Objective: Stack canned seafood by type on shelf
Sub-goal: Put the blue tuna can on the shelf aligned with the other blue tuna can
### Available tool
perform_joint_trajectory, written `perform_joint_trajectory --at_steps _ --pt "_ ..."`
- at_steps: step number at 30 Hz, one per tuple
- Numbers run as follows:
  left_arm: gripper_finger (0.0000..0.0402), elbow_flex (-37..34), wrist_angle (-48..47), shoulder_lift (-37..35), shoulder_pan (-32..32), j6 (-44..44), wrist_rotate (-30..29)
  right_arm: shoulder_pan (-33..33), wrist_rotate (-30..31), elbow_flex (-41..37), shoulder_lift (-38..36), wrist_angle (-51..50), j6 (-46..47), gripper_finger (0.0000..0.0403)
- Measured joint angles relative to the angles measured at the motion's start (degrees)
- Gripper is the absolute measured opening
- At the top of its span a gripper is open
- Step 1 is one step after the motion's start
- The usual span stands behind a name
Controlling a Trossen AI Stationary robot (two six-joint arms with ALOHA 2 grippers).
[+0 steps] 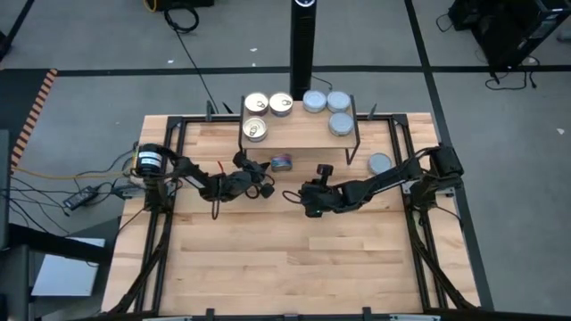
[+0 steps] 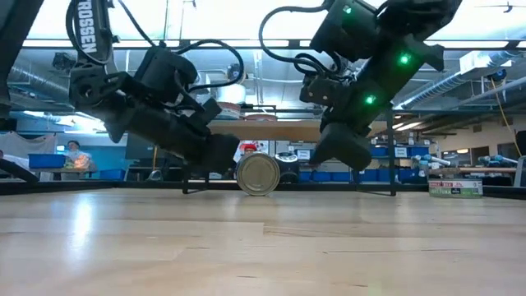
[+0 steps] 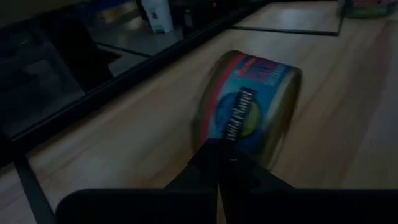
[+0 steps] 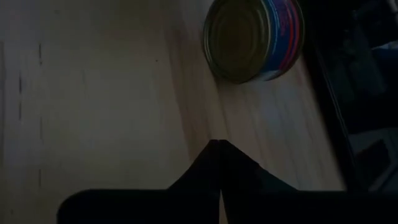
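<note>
Low view is showing a tin [image 2: 258,174] standing on edge on the tabletop [image 2: 263,247], its lid facing the camera; high view is showing it only as a small shape just before the shelf [image 1: 299,135]. Left gripper [image 3: 219,163] is sitting with jaws closed, empty, tips at the tin's wall. Right gripper [image 4: 217,146] is sitting closed, empty, the tin lying apart ahead.

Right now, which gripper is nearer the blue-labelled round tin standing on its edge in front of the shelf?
Left. The left gripper sits shut just beside the blue-labelled tin; the right gripper, also shut, is slightly farther, on the tin's other side.
</note>
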Motion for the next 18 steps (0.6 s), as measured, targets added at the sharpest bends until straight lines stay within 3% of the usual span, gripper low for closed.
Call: perform_joint_trajectory --at_steps 4,13,18 --pt "0.0007 0.86 -0.26 0.51 -0.35 0.40 1.24 -0.20 -0.06 0.02 0.00 0.47 -0.53 0.0015" --pt "0.0007 1.13 0.90 0.55 -2.93 1.10 10.89 0.65 -0.22 0.04 0.00 0.77 -1.07 0.0010" --pt "0.0007 1.14 2.88 0.55 -5.98 2.53 9.45 0.94 -0.26 0.04 0.00 2.25 -1.09 0.0011"
